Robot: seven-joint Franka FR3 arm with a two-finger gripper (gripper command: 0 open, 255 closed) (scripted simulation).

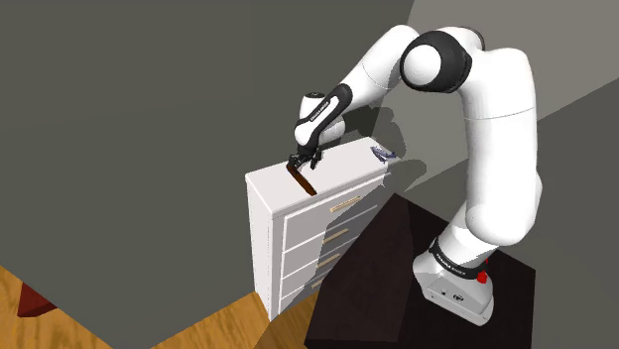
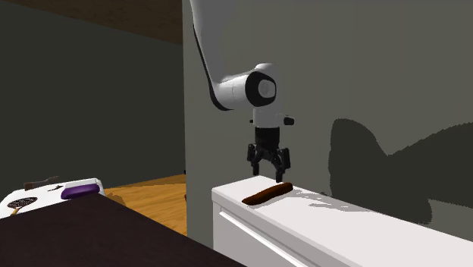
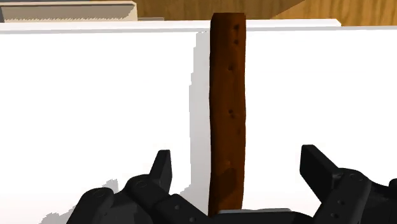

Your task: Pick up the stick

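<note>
Atop the white dresser (image 2: 356, 224) against grey walls (image 2: 364, 68), the stick (image 2: 267, 194) lies beneath the parted pincer (image 2: 270, 171).

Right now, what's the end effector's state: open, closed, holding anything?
End effector: open, holding nothing, hovering just above the brown stick lying on the white dresser.

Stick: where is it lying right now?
The stick lies on top of the white dresser, toward the shoulder view's left end, just beneath the open hand.

A home: white dresser (image 1: 347, 174), wooden floor (image 1: 218, 332).
</note>
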